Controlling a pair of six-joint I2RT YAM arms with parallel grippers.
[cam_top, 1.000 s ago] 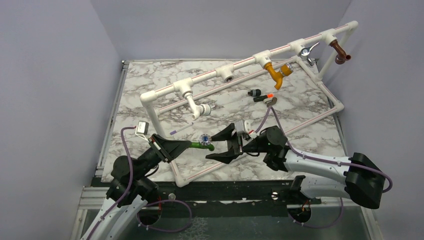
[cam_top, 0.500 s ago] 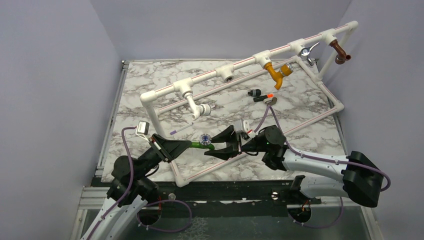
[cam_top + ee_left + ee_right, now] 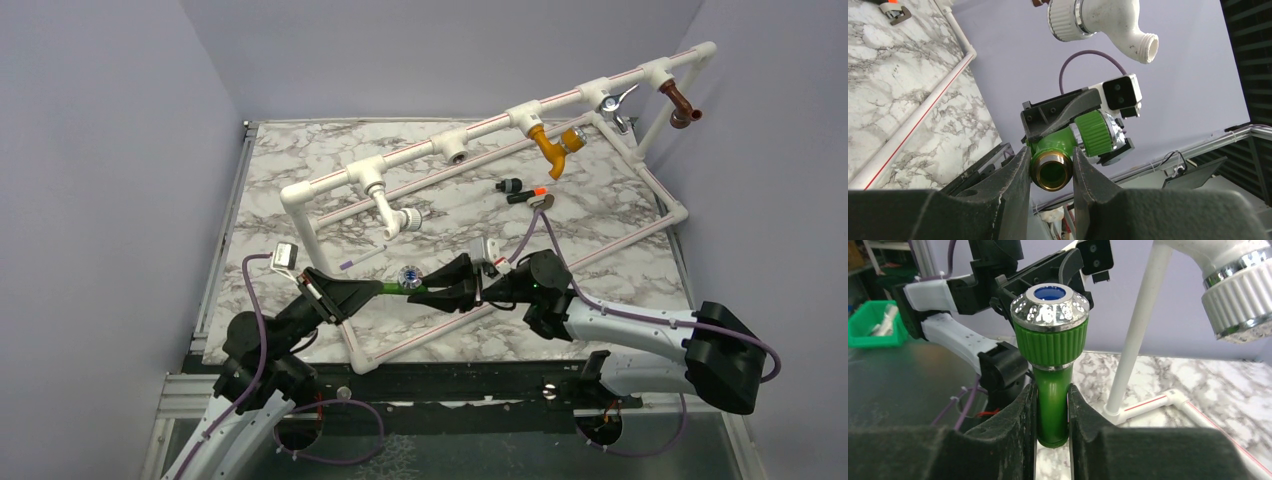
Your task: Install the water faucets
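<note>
Edges/room, all relative to the pipe frame (image 3: 292,193): a strip of bare marble table (image 3: 262,200) lay between the frame's left leg and the table's left edge. Inside the frame there was open marble between the near floor rail and the raised rear rail. Three small loose parts (image 3: 522,190) sat there, right of centre. The rear rail carried, left to right, a white faucet (image 3: 395,215), an unfilled socket (image 3: 457,152), a yellow faucet (image 3: 552,148), a chrome faucet (image 3: 615,105) and a brown faucet (image 3: 682,105).

Green faucet (image 3: 395,288) was held off the table, just inside the frame's near-left corner, right of the left leg.
- Left gripper (image 3: 1050,170) was clamped on the brass threaded end.
- Right gripper (image 3: 1052,415) was clenched on the green spout, below the knob.
- Both arms were close in over that corner, with fingertips nearly meeting.

Look: bright green plastic body, ribbed green collar, round silver knob (image 3: 1049,307) with a blue centre, and a brass thread ring at the inlet.

Pointing: the long axis ran roughly parallel to the frame's near rail. The inlet faced the left leg and the spout ran right. The knob stood off the axis, toward the overhead camera.
</note>
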